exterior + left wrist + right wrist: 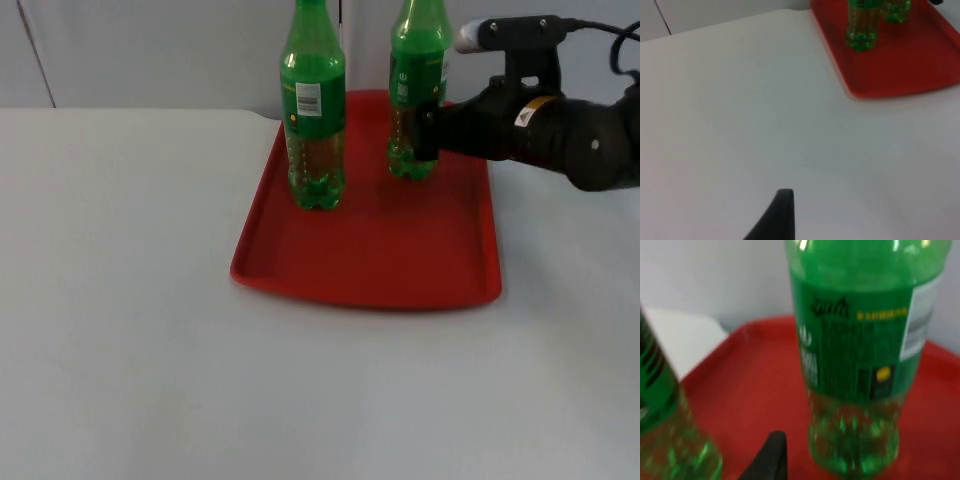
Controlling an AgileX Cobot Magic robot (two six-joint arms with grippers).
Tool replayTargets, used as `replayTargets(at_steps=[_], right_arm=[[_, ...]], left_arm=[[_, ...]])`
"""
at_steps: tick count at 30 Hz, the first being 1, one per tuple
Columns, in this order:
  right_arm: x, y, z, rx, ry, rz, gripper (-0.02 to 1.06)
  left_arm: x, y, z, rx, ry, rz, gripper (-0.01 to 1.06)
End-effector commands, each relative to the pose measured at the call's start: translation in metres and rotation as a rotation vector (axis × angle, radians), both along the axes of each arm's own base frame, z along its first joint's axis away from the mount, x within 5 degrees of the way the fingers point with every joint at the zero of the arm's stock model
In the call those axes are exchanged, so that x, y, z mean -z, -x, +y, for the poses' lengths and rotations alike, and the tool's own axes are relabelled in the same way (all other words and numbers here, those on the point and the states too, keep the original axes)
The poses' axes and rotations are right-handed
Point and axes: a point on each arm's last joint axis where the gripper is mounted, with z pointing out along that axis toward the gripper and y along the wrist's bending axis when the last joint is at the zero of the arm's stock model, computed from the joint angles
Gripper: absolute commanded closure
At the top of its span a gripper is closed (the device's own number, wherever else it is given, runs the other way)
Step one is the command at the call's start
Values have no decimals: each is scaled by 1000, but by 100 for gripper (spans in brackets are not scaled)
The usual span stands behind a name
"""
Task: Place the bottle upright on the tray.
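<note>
Two green plastic bottles stand upright on the red tray. The left bottle is near the tray's left rim, and its base shows in the left wrist view. The right bottle stands at the tray's back. My right gripper reaches in from the right, level with that bottle's lower body and open. In the right wrist view the right bottle looms close, with one black fingertip just beside its base and a small gap between them. My left gripper waits over bare table left of the tray.
The white table top spreads wide to the left of and in front of the tray. The grey partition wall closes off the back edge right behind the tray and bottles.
</note>
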Motion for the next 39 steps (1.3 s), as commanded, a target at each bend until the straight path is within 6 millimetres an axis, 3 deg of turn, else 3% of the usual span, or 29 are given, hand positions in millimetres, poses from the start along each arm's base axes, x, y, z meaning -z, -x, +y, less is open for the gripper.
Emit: replayTargets(at_steps=[1,2,7,21,33,39], right_arm=[[-26,17,-5,-15,33,87,-1],[-26,17,-5,-15,33,87,-1],[-62,38,-12,-46,84,211,-1],[-117,78,-24,-92,155,425,-1],[-172,116,-39,-120,167,427,-1],[-188,141,-50,-125,159,375,-1]], left_arm=[[1,-1,1,1,-2,-10,0],[1,-1,1,1,-2,-10,0],[1,-1,1,1,-2,-10,0],[1,-1,1,1,-2,-10,0],[1,-1,1,1,-2,-10,0],[1,-1,1,1,-2,-10,0]])
